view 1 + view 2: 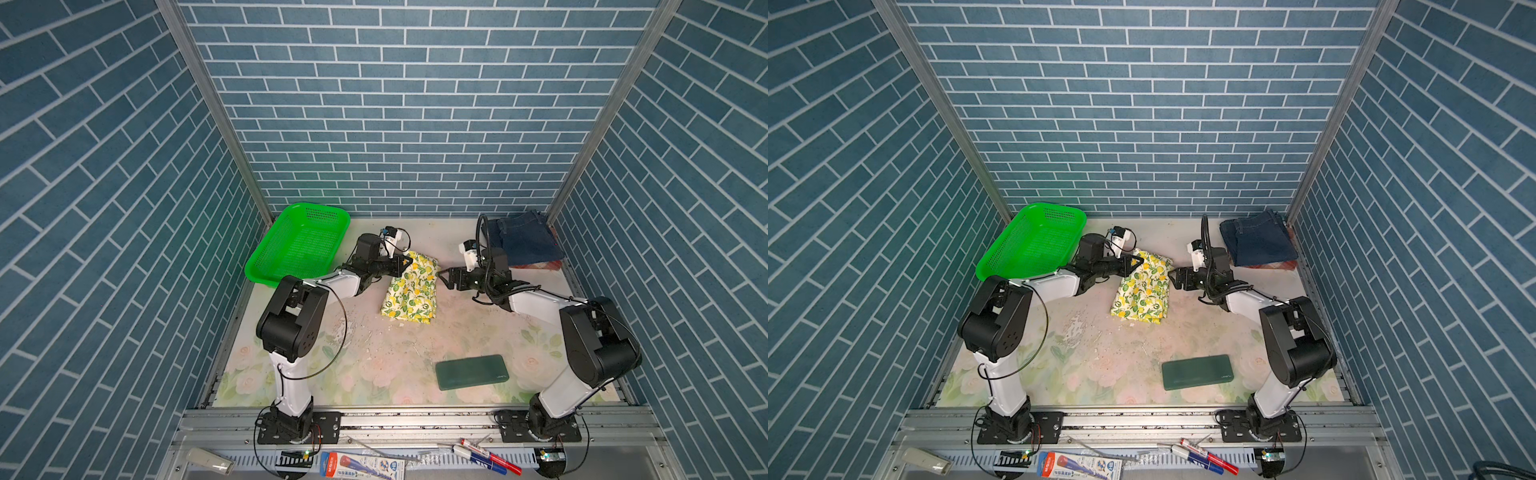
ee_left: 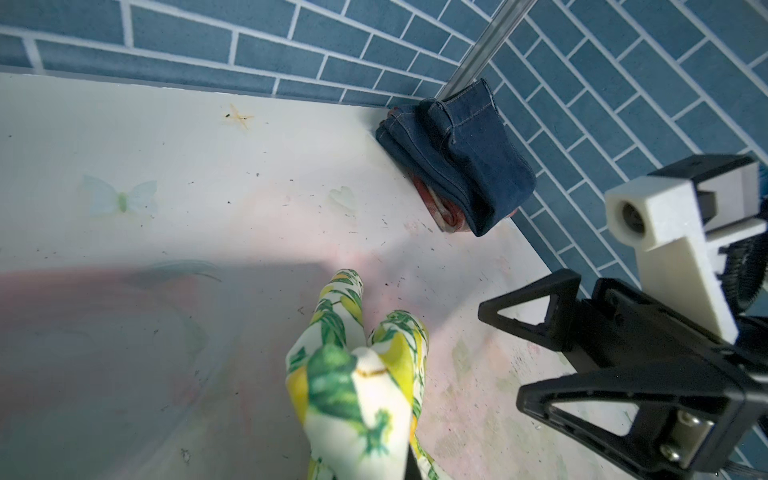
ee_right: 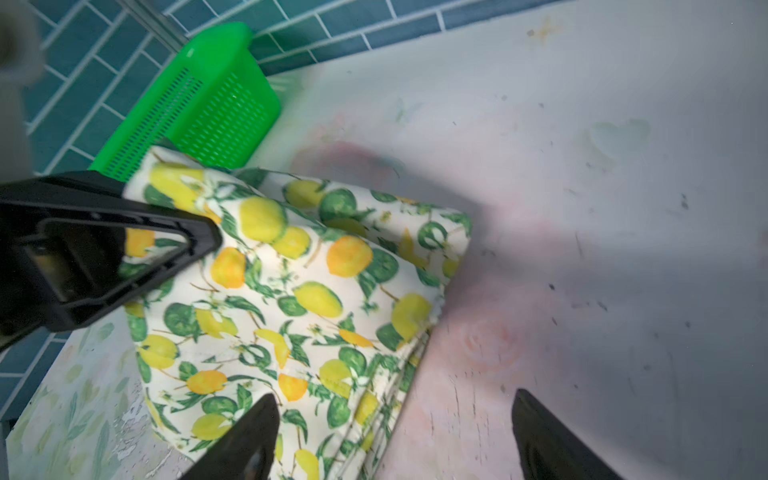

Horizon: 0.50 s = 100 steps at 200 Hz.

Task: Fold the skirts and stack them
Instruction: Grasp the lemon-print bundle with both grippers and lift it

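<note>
left gripper (image 1: 405, 262): jaws closed, pinching a far corner of the lemon-print skirt (image 1: 411, 291). the left wrist view shows the cloth (image 2: 353, 374) bunched and raised where it is pinched. the right wrist view shows the left gripper's black finger (image 3: 166, 245) lying on that raised corner.

right gripper (image 1: 444, 278): jaws wide apart, holding nothing. it sits just beside the skirt's right edge, level with the far end. in the right wrist view (image 3: 395, 399) one fingertip (image 3: 257, 432) is over the skirt's layered edge and the other is over bare table (contact with the cloth cannot be judged).

lemon-print skirt: folded into a long, narrow rectangle, several layers visible along its edge. it lies mid-table between the two grippers, in both top views (image 1: 1144, 291).

denim skirt (image 1: 523, 241): folded, in the far right corner against the wall. it rests on top of the folded plaid skirt (image 1: 544, 265), whose near edge pokes out beneath it (image 2: 446, 216).

green basket (image 1: 270, 239): far left corner, flat on the table, well apart from the stack.

dark green slab (image 1: 471, 371): flat on the floral table (image 1: 374, 353), near the front, apart from all three skirts.
</note>
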### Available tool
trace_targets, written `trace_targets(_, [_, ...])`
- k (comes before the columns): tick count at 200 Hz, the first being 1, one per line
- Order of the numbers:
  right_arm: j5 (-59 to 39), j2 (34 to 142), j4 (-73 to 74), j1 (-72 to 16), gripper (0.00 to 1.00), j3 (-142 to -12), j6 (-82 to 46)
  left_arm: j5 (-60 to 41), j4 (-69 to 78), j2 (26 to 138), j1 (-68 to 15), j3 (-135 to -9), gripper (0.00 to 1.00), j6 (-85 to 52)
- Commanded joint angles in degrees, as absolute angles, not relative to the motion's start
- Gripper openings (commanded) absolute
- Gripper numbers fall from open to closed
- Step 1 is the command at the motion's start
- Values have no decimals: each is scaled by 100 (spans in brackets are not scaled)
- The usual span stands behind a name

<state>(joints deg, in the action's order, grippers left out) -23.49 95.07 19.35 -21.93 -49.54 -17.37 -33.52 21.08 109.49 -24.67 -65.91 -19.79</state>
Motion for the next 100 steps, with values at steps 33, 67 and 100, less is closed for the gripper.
trace_targets(33, [-3260,10027,3605,-2183,86,-4770,-184,-3622,1910,10706,-2619,-6612,0,-1460])
trace_targets(67, [-4088,10334,3621,-2189,86,-5115,365,-3823,1849,10593,-2638,-6648,0,-1372])
trace_targets(100, [-4543,10484,2787,-2198,86,-5743,866,-3977,1609,10464,-2696,-6778,0,-1197])
